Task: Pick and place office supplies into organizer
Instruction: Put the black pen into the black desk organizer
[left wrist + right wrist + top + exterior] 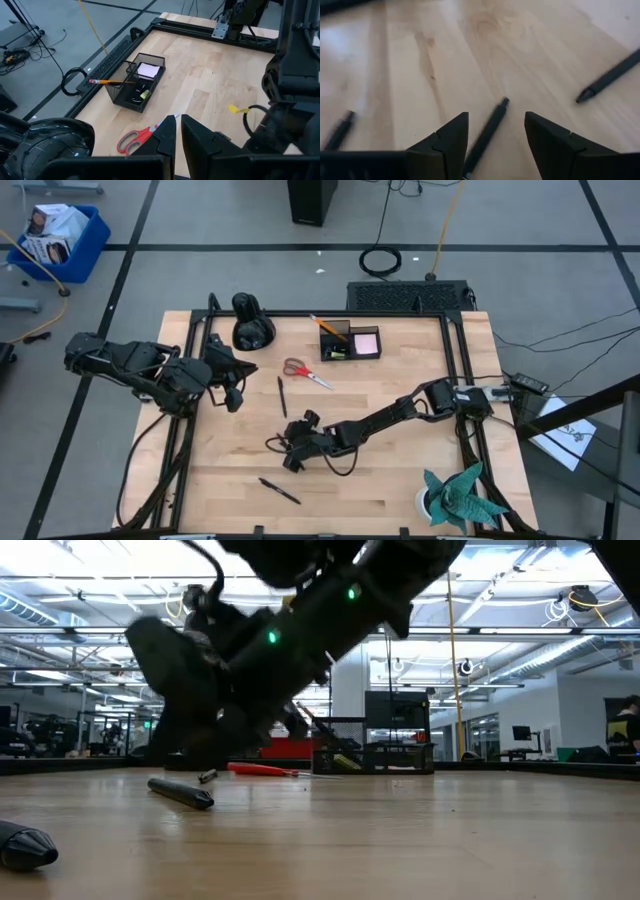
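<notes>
A black pen (485,132) lies flat on the worktop (400,470), well away from the organizer (350,341). The right tool (496,137) sits low over it, fingers apart on each side, not squeezing. The scissors (303,371) lie just beside the organizer. The left tool (177,132) is pinched closed, holding nothing, past the scissors.

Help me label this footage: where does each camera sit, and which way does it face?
High: overhead, straight down on the table; both arms.
Low: table height, looking level; the right arm overhead, scissors beyond.
Left wrist: behind the left gripper, facing the organizer.
Right wrist: behind the right gripper, fingers open astride a pen.
Shared: high and left wrist both show scissors, organizer.
</notes>
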Controlling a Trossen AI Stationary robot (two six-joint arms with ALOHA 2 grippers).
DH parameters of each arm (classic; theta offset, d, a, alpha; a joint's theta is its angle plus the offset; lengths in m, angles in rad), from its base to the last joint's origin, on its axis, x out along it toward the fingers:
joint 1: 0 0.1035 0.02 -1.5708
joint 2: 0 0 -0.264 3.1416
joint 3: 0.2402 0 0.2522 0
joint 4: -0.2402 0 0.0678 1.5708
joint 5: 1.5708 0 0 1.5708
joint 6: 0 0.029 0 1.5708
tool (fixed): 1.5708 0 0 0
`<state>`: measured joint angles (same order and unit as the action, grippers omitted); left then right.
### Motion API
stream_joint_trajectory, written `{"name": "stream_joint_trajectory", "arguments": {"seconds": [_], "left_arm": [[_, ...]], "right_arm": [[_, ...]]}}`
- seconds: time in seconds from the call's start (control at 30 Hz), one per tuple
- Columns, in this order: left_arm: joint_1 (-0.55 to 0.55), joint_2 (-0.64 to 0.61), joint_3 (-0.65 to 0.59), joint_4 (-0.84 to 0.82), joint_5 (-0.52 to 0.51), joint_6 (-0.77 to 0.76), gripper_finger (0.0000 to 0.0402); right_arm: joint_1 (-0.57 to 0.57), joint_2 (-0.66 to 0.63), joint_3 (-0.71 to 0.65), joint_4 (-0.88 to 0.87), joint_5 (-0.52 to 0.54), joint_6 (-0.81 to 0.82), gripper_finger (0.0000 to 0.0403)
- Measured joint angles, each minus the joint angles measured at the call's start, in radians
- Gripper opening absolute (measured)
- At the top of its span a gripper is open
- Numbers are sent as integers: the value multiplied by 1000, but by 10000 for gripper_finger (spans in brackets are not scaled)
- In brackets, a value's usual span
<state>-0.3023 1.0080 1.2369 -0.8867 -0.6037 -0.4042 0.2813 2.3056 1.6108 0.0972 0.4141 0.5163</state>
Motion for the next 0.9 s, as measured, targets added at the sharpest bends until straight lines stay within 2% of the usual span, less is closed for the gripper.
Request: {"name": "stream_joint_trajectory", "arguments": {"seconds": [0.23,0.37,0.5,0.7,0.9], "left_arm": [[0,0,0,-1,0,-8,31],[0,0,0,0,0,-9,31],[0,0,0,1,0,-9,31],[0,0,0,1,0,-3,31],[0,0,0,1,0,0,31]], "right_arm": [[0,60,2,19,-16,21,185],[0,63,2,8,4,-21,179],[-4,62,4,-60,-5,-37,140],[-13,93,4,-144,-75,68,24],[-6,88,2,-107,-25,145,23]]}}
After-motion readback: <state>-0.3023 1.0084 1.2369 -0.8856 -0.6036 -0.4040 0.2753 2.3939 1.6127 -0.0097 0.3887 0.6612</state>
